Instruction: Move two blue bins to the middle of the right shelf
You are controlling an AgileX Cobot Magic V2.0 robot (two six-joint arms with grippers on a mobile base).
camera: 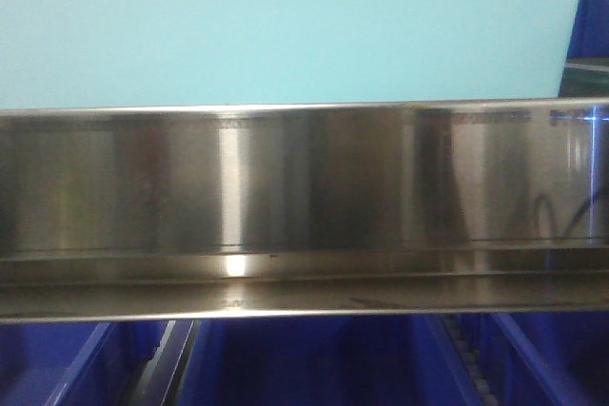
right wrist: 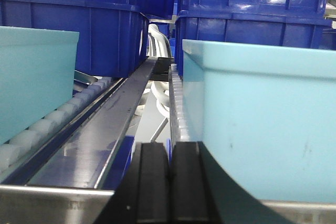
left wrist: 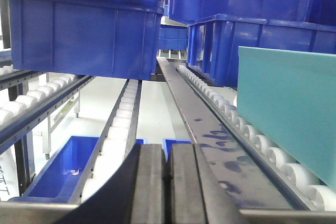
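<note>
front view: a pale blue bin (camera: 285, 26) fills the top of the picture, just behind the steel shelf edge (camera: 304, 178). dark blue bins (camera: 304, 368) stand on the level below. (which of the two pale ones this is, i cannot tell from here.)

left wrist view: my left gripper (left wrist: 167, 156) has its jaws pressed together with nothing between them. it points along the roller track (left wrist: 252, 140), and a pale wall rises on those rollers just to my right.

right wrist view: my right gripper (right wrist: 169, 150) is closed and empty too. it aims into the gap between the left pale bin (right wrist: 31, 82) and the right pale bin (right wrist: 262, 114).

no bin is held, so i judge the step is to take the first one. to do it well, i should open both jaws before i approach, catch the thick rim at the same height on each side, and lift level so the bin clears the steel edge without tilting.
</note>
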